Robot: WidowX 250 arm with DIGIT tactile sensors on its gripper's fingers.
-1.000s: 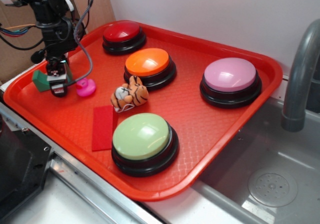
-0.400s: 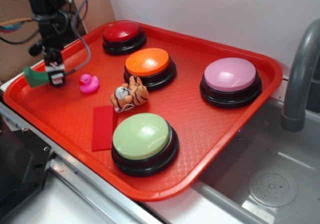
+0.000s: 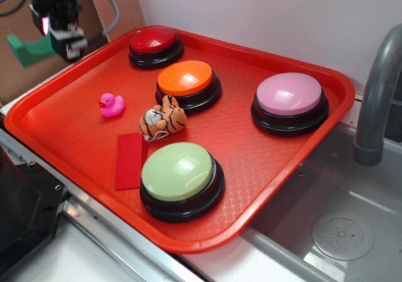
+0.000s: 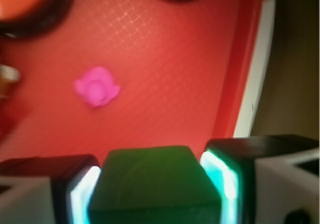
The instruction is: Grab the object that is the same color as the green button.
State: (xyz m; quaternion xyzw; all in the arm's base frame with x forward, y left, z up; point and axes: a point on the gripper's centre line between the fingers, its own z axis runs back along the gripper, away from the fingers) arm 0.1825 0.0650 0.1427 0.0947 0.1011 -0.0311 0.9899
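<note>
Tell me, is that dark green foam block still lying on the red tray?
No, lifted: the dark green foam block sits clamped in the tool, above the red tray.

No readable text or labels anywhere.

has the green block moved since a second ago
Yes. The green block, clamped in the gripper, has risen off the red tray and shifted up and left, away from the pink duck, which has shifted slightly up and right.
</note>
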